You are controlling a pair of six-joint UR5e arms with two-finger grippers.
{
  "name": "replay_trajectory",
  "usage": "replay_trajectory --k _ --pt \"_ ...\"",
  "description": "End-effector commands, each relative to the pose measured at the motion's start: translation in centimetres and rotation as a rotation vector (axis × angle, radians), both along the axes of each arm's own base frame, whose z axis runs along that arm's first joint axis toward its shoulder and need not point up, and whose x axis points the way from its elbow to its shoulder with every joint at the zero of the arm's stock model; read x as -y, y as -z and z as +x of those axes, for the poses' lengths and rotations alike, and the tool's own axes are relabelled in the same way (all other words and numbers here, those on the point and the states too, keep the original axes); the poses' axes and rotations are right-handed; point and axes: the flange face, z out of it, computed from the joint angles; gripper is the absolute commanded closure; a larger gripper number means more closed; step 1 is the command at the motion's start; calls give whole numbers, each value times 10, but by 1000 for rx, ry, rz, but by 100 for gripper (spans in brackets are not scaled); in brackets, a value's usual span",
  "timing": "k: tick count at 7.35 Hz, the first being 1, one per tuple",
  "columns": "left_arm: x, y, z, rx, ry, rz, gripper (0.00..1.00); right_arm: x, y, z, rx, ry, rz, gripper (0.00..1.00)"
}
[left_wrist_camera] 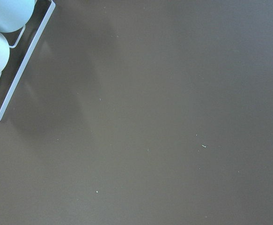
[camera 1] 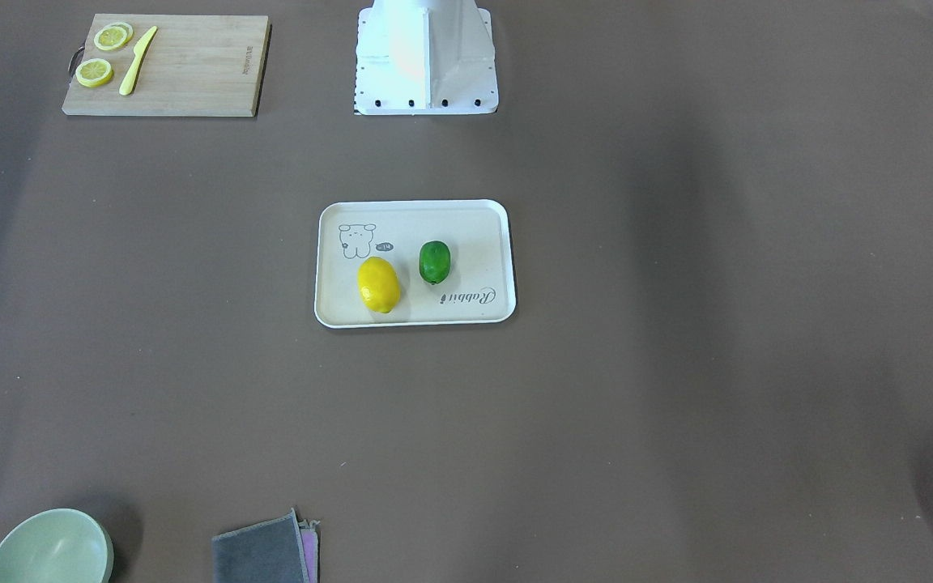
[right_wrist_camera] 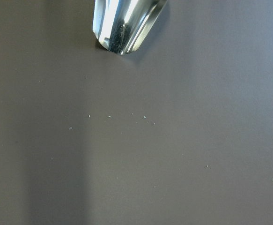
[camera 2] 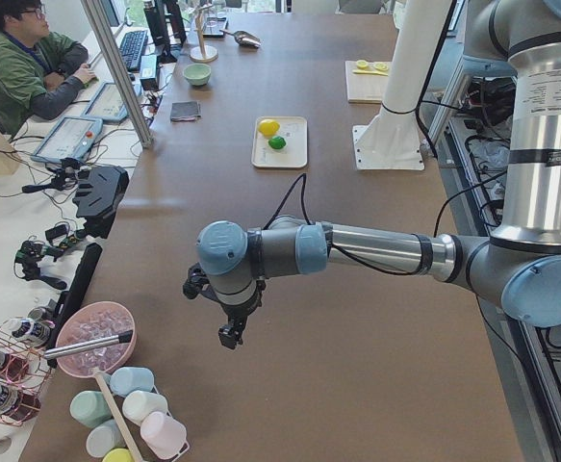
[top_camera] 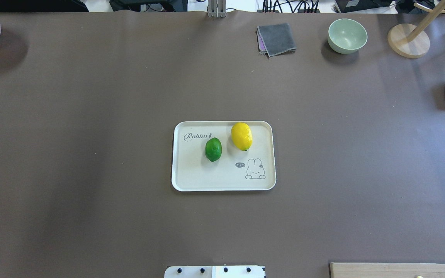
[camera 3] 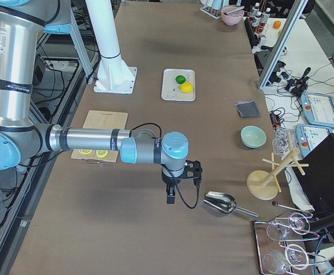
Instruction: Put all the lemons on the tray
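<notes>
A: Start close in. What are the tools doing?

B: In the side views the left tool [camera 2: 230, 327] hangs over bare tabletop [top_camera: 91, 200] at its own end. The right tool [camera 3: 171, 193] hangs near a metal scoop [camera 3: 219, 202] at the other end. No other view shows them, so I cannot tell whether either is released or clenched.

A: And the lemons?

B: Farther out, mid-tabletop, both lie on the tray [top_camera: 191, 177]. The green lemon [top_camera: 213, 149] is near its middle and the yellow lemon [top_camera: 242, 136] is close to the far rim. They sit just beside each other without touching.

A: So what's left?

B: I judge the placing done. To finish well, hold both arms well apart from the tray, since oval fruit would likely roll if nudged. Also, don't count the lemon slices [camera 1: 95, 72] on the cutting board [camera 1: 191, 73] as lemons.

A: Any writing?

B: The board has a stamp that is too small to read. On the tray, a bubble [top_camera: 240, 165] by the animal drawing seems to read "hi". Beyond it is "Rabbit" in script [top_camera: 197, 136], beside the green lemon.
</notes>
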Motion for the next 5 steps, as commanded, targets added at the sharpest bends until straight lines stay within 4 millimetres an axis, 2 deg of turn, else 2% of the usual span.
replay_trajectory --k 1,3,5 --pt "-6 31 1 4 -6 71 1 -1 1 1 4 -1 -7 0" --pt "-6 40 1 4 -7 92 1 -1 1 1 6 -2 -8 0" --pt "-6 39 1 4 -8 92 1 -1 2 -1 18 1 -6 0"
